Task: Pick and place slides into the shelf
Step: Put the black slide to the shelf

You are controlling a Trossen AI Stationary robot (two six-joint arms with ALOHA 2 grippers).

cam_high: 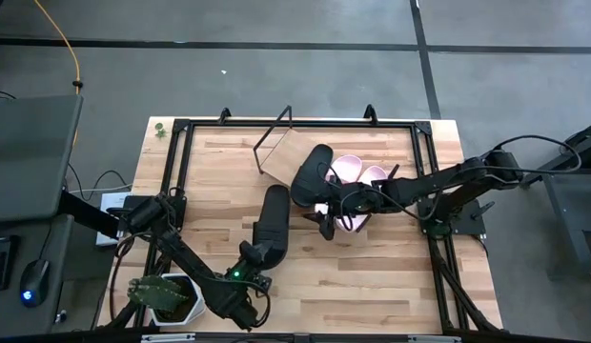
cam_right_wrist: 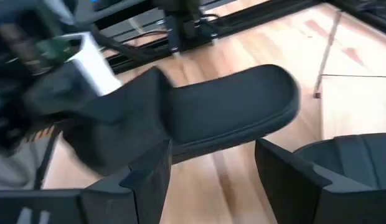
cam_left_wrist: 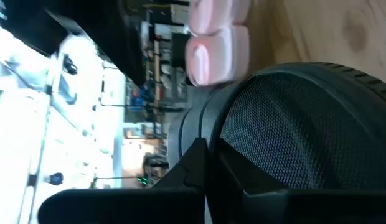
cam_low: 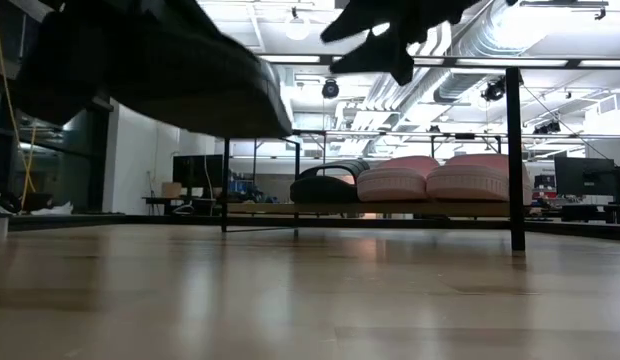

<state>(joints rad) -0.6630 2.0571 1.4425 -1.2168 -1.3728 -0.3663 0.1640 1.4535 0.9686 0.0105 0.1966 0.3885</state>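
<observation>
A black slide [cam_high: 273, 221] is in my left gripper [cam_high: 250, 267] over the table's near middle; in the low view this slide [cam_low: 150, 70] hangs clear of the tabletop. On the shelf [cam_high: 286, 157] at the far middle lie a second black slide [cam_high: 311, 173] and two pink slides [cam_high: 349, 170] [cam_high: 374, 175], side by side on the board [cam_low: 390, 208]. My right gripper [cam_high: 326, 221] hovers open at the shelf's near edge, touching nothing. Through its fingers [cam_right_wrist: 149, 180] I see the held slide [cam_right_wrist: 230, 118]. My left gripper is shut on the black slide at its near end, by the wide mesh strap [cam_left_wrist: 292, 130]. It comes from the table's near side, roughly along the slide's length. The slide is lifted clear of the table and tilted, its free end [cam_high: 276, 193] pointing toward the shelf.
A black metal frame [cam_high: 181, 171] borders the butcher-block table. A white tub with something green [cam_high: 167, 295] sits at the near left corner. The shelf's wire end frame [cam_high: 274, 141] stands at its left end. Bare wood [cam_high: 391, 267] lies near right.
</observation>
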